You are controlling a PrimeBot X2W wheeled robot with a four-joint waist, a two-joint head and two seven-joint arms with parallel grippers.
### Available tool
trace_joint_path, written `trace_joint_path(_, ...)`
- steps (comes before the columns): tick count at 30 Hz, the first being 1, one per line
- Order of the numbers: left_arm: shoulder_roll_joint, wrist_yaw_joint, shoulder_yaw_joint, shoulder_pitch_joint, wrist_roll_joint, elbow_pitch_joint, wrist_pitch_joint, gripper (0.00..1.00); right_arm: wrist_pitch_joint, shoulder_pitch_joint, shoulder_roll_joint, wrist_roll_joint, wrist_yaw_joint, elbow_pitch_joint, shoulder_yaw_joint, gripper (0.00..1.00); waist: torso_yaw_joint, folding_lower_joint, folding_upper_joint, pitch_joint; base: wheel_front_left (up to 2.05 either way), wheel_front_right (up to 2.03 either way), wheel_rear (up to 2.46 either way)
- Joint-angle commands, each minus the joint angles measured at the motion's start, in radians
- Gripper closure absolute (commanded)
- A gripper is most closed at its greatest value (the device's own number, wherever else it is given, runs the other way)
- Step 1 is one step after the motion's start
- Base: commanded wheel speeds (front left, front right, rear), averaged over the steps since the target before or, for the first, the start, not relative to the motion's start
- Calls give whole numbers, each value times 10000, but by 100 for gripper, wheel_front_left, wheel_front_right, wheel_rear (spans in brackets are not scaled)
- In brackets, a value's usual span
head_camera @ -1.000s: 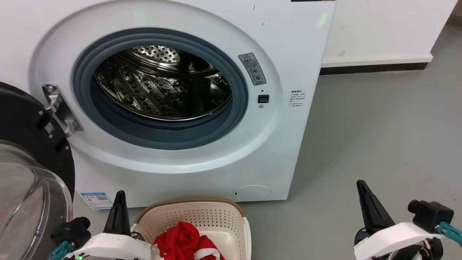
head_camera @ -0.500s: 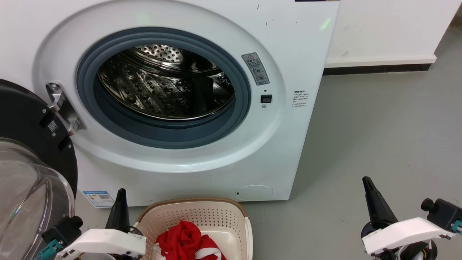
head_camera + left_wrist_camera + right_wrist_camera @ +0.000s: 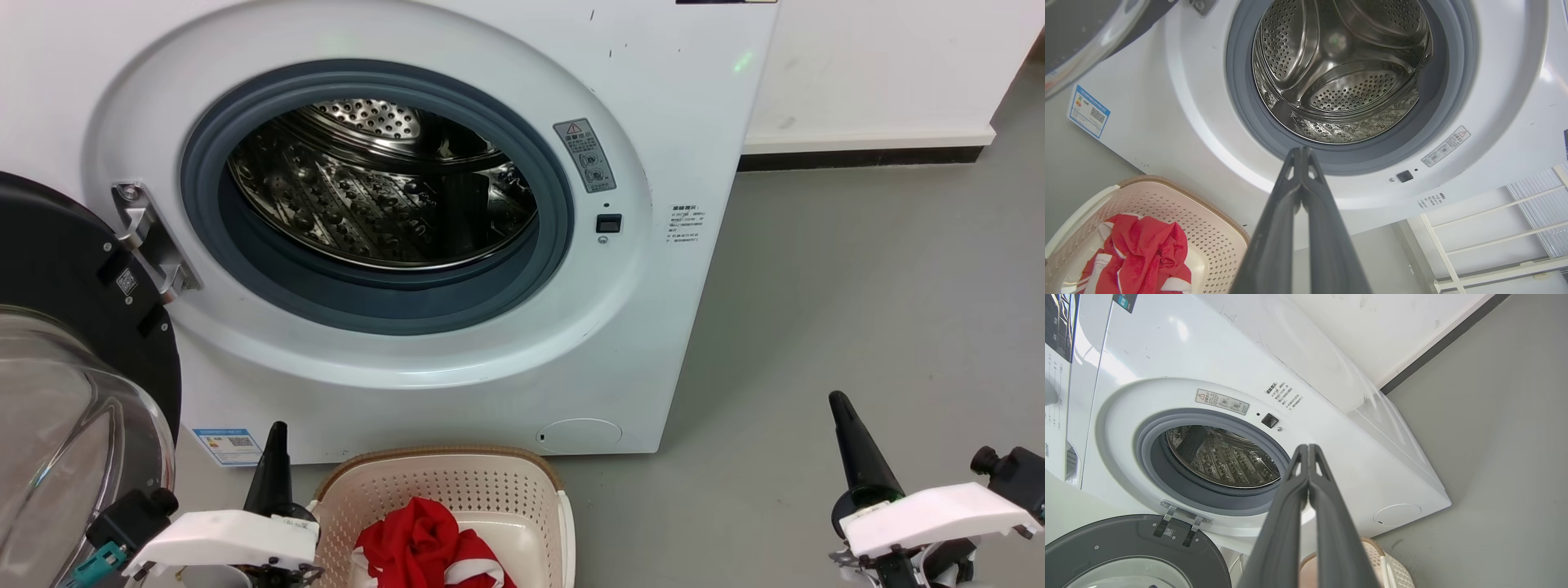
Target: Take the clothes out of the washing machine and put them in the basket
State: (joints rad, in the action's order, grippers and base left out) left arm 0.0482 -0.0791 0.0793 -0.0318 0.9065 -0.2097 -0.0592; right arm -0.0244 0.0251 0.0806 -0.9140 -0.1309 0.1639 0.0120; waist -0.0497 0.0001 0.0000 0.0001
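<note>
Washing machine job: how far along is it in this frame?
Done: the red clothes lie in the basket, and the drum of the washing machine looks empty from the head and left wrist views. In hand: nothing; the left end effector and right end effector are both shut and empty. Left: apparently nothing, though the drum's nearest floor is hidden behind the grey rim.

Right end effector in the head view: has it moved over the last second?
Yes. The right end effector has drifted rightward, away from the lower right corner of the washing machine.
</note>
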Motion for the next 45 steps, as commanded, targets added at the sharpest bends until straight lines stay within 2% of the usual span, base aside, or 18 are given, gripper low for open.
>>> trace_joint_path(1, 23, -69, 57, -292, 276, 73, 66, 100, 22, 255, 75, -337, 0, -54, -40, 100, 8, -1, 0, 1, 0, 0, 0)
trace_joint_path(21, 26, -225, 155, -488, 2563, -71, 640, 100, 338, 461, 85, -2735, 1, 223, -277, 100, 140, -1, 0, 9, 0, 0, 0)
trace_joint_path(45, 27, -383, 263, -647, 4833, -223, 1197, 100, 693, 660, 50, -5060, 2, 517, -558, 100, 298, -1, 0, 18, 0, 0, 0)
